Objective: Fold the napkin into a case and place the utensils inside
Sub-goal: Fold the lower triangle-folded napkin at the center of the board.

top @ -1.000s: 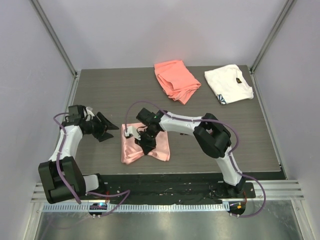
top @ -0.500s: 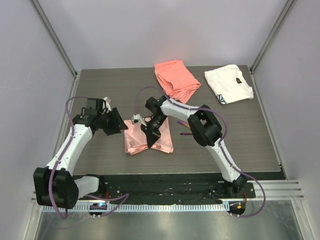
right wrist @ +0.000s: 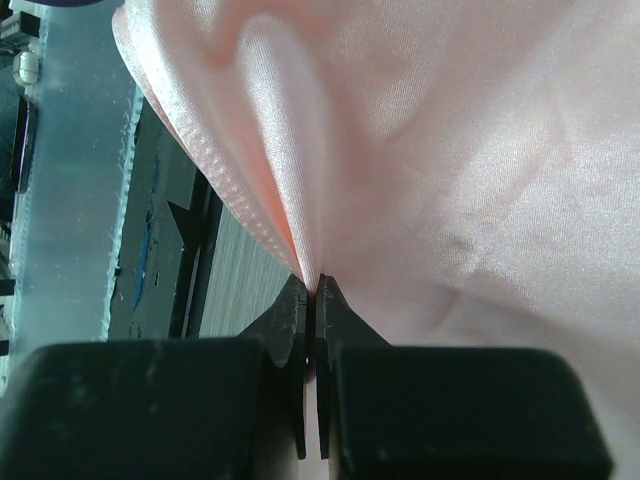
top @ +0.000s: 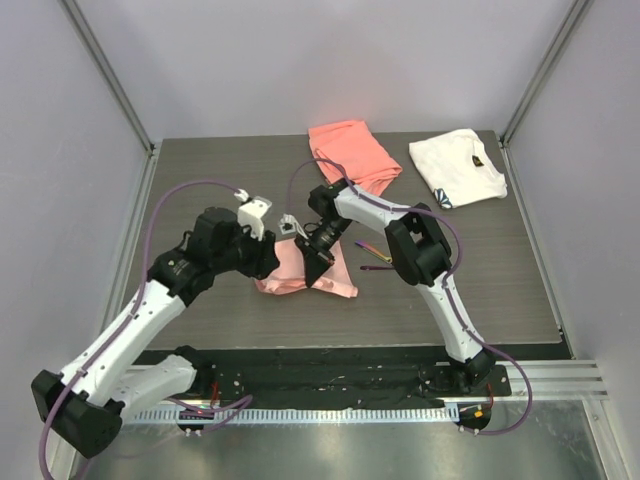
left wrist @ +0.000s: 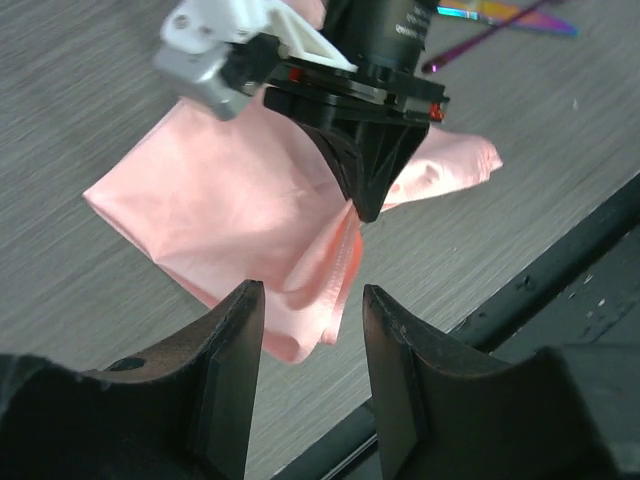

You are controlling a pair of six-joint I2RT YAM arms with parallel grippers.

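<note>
The pale-pink napkin (top: 295, 272) lies loosely folded in front of the arms, and no case shape shows. My right gripper (top: 322, 258) is shut on a raised fold of it, the satin napkin (right wrist: 450, 150) filling the right wrist view above the right gripper (right wrist: 312, 285). My left gripper (top: 270, 265) is at the napkin's left side. In the left wrist view the left gripper (left wrist: 308, 295) is open, and the napkin's (left wrist: 220, 200) hanging fold sits just beyond its tips, below the right gripper (left wrist: 368, 205). A rainbow-coloured utensil and a purple one (top: 372, 256) lie right of the napkin, and the utensils (left wrist: 500, 14) also show at the top of the left wrist view.
A coral-orange cloth (top: 352, 160) lies folded at the back centre, with a white cloth (top: 457, 167) bearing a dark mark at the back right. The dark front rail (left wrist: 560, 260) runs close to the napkin's near edge.
My left arm has swung right, up to the napkin, with its jaws narrowing. The right gripper has drawn the pinched fold up and away from the front, shifting the napkin slightly right.
</note>
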